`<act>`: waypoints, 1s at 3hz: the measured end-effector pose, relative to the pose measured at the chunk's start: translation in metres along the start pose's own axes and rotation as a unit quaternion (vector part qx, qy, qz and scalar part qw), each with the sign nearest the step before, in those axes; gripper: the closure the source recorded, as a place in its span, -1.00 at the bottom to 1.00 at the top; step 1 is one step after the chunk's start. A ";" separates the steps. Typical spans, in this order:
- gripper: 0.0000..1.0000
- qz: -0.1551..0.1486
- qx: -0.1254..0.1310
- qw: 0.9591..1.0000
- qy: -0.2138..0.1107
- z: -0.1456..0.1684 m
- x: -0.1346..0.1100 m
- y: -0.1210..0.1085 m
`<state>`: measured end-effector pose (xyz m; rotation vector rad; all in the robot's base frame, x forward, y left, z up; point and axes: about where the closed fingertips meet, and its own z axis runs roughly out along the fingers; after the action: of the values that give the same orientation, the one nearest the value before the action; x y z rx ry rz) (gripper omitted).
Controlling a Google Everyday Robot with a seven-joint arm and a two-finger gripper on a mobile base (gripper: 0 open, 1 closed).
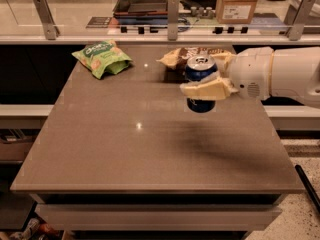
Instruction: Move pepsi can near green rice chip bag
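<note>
- The gripper (201,88) is reaching in from the right edge of the table (125,164), and its pale fingers are clasping the middle of the pepsi can (199,69) from both sides.
- It is holding the can upright and lifted off the surface, probably so that the can is not dragging or tipping. A soft shadow is lying on the table below it.
- The can is hanging over the far right part of the table, just in front of the brown chip bag (175,59).
- The green rice chip bag (102,59) is lying near the far left corner, well apart from the can.
- I am judging the carrying as only partly done: the can is needing to go left, along the far edge.
</note>
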<state>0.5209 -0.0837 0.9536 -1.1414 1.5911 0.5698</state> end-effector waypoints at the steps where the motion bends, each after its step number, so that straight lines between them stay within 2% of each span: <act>1: 1.00 -0.007 0.004 1.000 -0.014 0.038 -0.020 -0.016; 3: 1.00 -0.010 -0.016 0.999 -0.035 0.121 -0.035 -0.037</act>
<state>0.6101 0.0125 0.9523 -1.1491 1.5145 0.6175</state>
